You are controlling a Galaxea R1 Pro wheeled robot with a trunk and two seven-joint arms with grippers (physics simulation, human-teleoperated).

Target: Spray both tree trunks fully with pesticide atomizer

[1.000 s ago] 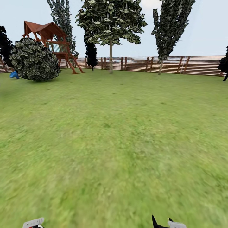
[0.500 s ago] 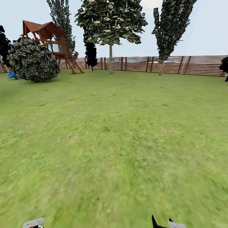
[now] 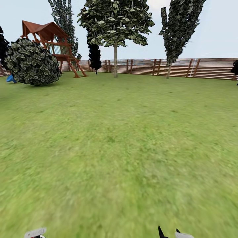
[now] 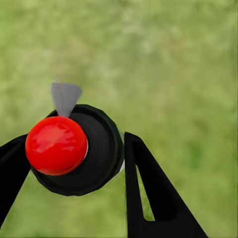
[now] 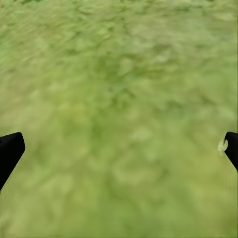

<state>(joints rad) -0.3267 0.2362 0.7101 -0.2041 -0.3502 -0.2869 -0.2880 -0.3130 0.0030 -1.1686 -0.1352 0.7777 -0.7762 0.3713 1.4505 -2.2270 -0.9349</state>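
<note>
**Atomizer gripped in the left gripper, open lawn ahead**

In the left wrist view the pesticide atomizer (image 4: 74, 148) sits between the two black fingers (image 4: 153, 198) of the left gripper (image 4: 69, 163), which are closed on its round black body. Its red cap faces the camera, so its long axis runs along the line of sight, away toward the grass. A small grey wedge sticks out from the body at about 12 o'clock in that picture.

The right gripper (image 5: 119, 148) hangs over bare grass with its jaws spread wide, the fingertips (image 5: 10, 148) at opposite edges and nothing between them.

From the head view both arms sit low, at 7 and 5 o'clock: a pale tip of the left gripper (image 3: 34, 232) and the black and pale tips of the right gripper (image 3: 173, 234).

The floor (image 3: 119, 148) is blurry green grass. At 12 o'clock stands a tree (image 3: 115, 23) with a pale trunk (image 3: 115, 61), another tree (image 3: 180, 26) at 1 o'clock, a slatted wooden fence (image 3: 198, 67) behind them, and a round bush (image 3: 31, 62) and wooden playhouse (image 3: 54, 41) at 10 to 11 o'clock.
</note>
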